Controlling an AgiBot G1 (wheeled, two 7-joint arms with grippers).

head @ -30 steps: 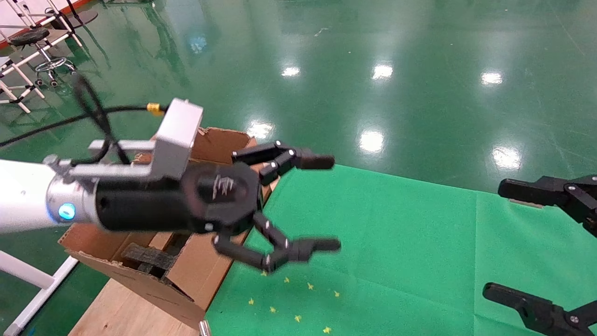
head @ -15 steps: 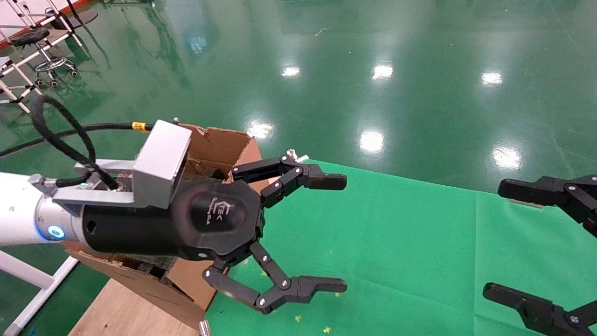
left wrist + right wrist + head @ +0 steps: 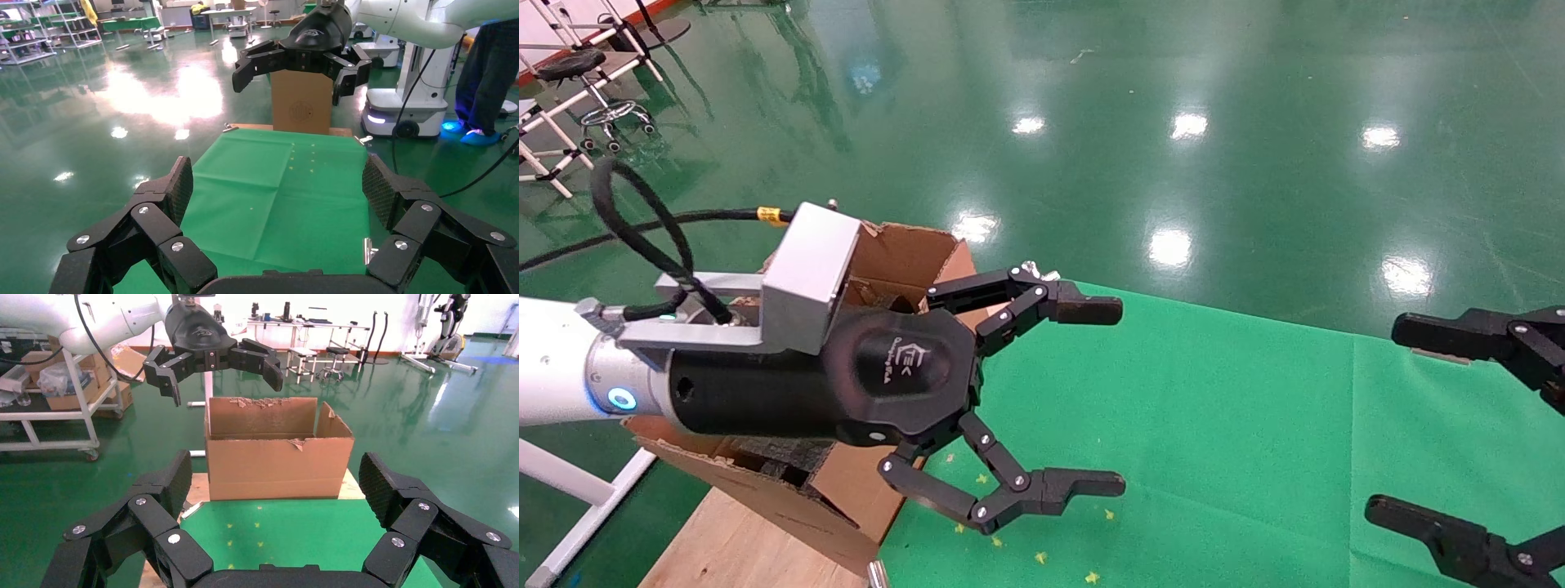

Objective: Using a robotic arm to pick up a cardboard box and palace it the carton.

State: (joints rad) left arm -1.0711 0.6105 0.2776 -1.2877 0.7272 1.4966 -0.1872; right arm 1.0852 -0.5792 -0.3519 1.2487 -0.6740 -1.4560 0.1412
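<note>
Green cloth covers table, small yellow stars near front edge. Glossy green floor beyond. Stool far left.

We see the robotic arm, white, held level above the open, ragged-flapped carton; the gripper is spread empty.

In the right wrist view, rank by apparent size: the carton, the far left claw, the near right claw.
1. Right claw: spans nearly the whole frame, but only because it sits right at the camera.
2. Carton.
3. Left claw: a bit narrower than the carton, open above it.
</note>
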